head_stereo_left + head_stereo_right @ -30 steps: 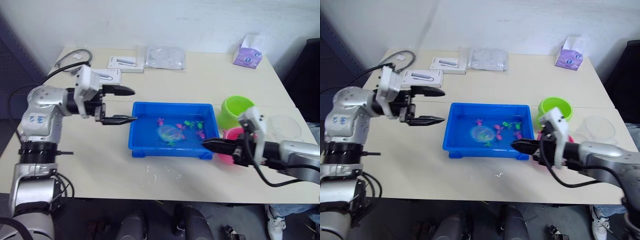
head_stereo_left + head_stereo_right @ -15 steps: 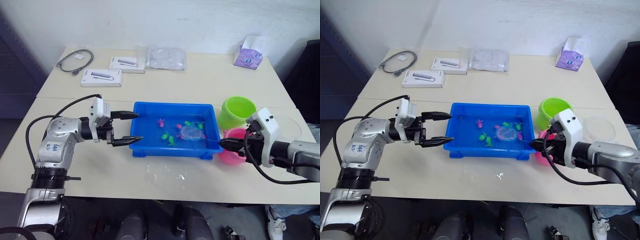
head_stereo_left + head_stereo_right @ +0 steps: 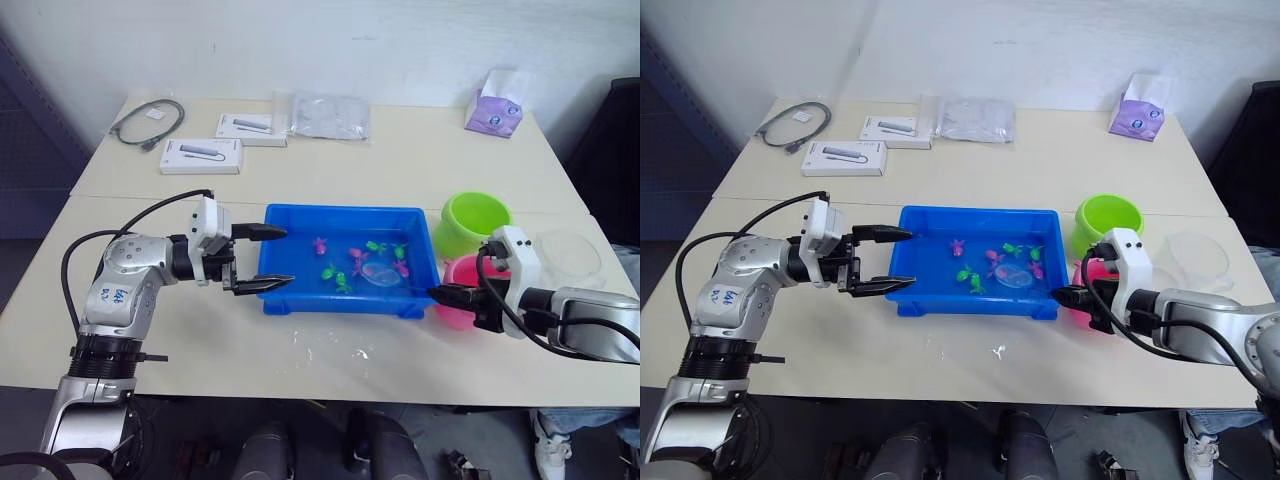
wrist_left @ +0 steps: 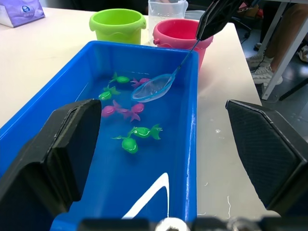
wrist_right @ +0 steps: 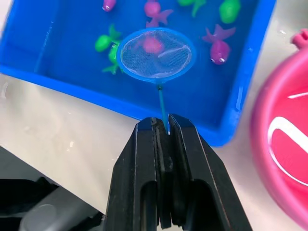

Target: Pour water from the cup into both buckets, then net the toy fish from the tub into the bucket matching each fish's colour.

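The blue tub (image 3: 345, 211) sits mid-table, holding water and several magenta and green toy fish (image 4: 129, 140). My right gripper (image 3: 441, 294) is shut on the net's thin handle (image 5: 162, 103) at the tub's right end. The net's light-blue hoop (image 5: 156, 54) lies low in the tub over a magenta fish (image 5: 152, 44); I cannot tell whether that fish is inside the mesh. My left gripper (image 3: 276, 257) is open, with both fingertips over the tub's left end. The lime bucket (image 3: 472, 222) and the pink bucket (image 3: 463, 271) stand right of the tub, with the clear cup (image 3: 570, 255) beyond them.
Along the far side of the table lie a purple tissue pack (image 3: 497, 102), a plastic bag (image 3: 330, 115), two white boxes (image 3: 200, 155) and a grey cable (image 3: 148, 120). A person's legs (image 4: 288, 29) are beside the table's right end.
My left arm came down and rightward to the tub's left end. The net's hoop swept from the tub's middle to its right part, and my right gripper shifted slightly with it.
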`<state>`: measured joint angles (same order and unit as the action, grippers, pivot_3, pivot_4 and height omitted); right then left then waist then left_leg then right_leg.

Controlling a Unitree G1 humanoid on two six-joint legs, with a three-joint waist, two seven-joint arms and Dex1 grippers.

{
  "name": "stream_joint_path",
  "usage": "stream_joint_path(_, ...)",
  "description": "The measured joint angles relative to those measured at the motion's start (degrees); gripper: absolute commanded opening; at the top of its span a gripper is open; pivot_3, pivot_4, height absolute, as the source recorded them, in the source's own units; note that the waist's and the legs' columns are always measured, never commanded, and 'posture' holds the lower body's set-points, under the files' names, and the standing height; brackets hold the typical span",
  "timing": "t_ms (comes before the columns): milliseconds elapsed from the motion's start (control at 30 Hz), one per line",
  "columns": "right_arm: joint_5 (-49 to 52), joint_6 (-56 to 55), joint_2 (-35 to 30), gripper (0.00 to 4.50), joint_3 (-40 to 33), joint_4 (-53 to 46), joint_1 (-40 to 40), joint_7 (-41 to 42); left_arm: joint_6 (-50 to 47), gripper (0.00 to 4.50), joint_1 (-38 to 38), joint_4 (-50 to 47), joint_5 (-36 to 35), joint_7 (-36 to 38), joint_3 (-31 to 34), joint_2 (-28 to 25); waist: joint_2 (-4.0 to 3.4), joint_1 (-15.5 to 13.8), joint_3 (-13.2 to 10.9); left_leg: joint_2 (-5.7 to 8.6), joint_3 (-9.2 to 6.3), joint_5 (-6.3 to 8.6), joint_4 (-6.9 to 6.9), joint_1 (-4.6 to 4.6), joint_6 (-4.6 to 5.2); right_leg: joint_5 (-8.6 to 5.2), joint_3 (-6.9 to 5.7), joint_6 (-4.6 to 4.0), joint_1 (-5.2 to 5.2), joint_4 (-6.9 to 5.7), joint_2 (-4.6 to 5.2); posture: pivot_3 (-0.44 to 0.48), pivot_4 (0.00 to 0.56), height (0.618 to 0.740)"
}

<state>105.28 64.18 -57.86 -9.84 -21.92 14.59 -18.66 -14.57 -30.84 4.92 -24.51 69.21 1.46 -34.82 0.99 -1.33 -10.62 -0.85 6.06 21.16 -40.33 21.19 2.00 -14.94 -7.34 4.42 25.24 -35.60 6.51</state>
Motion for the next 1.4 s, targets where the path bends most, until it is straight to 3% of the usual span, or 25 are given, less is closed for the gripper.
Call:
stream_joint_path(267, 5.9, -3.4, -2.6, 0.00, 3.3, 2.3, -0.2, -5.6, -0.3, 4.45, 0.0, -0.2, 0.0, 0.4, -0.4, 0.0, 0.00, 0.0, 0.0, 0.00, -0.01, -0.01, 0.00, 0.02, 0.01, 0.00, 0.02, 0.00, -0.01, 0.04, 0.03, 0.000, 0.150, 0.740)
stream_joint_path(733, 6.0, -3.4, -4.5, 0.00, 8.0, 7.0, 5.1, -9.5, -0.5, 4.45, 0.0, -1.8, 0.0, 0.5, -1.5, 0.0, 0.00, 0.0, 0.0, -0.04, -0.02, -0.01, 0.00, 0.03, 0.01, 0.00, 0.10, 0.00, -0.01, 0.06, 0.04, 0.000, 0.150, 0.740)
stream_joint_path(1167, -5.5, -2.9, -3.4, 0.00, 9.6, 3.7, 7.2, -8.2, -0.4, 4.45, 0.0, -1.8, 0.0, 0.5, -1.6, 0.0, 0.00, -0.1, 0.0, -0.03, -0.06, -0.01, 0.00, 0.05, 0.01, 0.00, 0.09, 0.00, -0.02, 0.08, 0.06, 0.000, 0.150, 0.740)
stream_joint_path(1400, -9.5, -2.8, 0.6, 0.00, 9.7, 3.0, 7.1, -8.8, -0.2, 4.45, 0.0, -1.6, 0.0, 0.8, -1.8, 0.0, 0.00, -0.1, 0.0, -0.02, -0.05, -0.01, 0.00, 0.04, 0.01, 0.00, 0.09, 0.00, -0.03, 0.08, 0.05, 0.000, 0.150, 0.740)
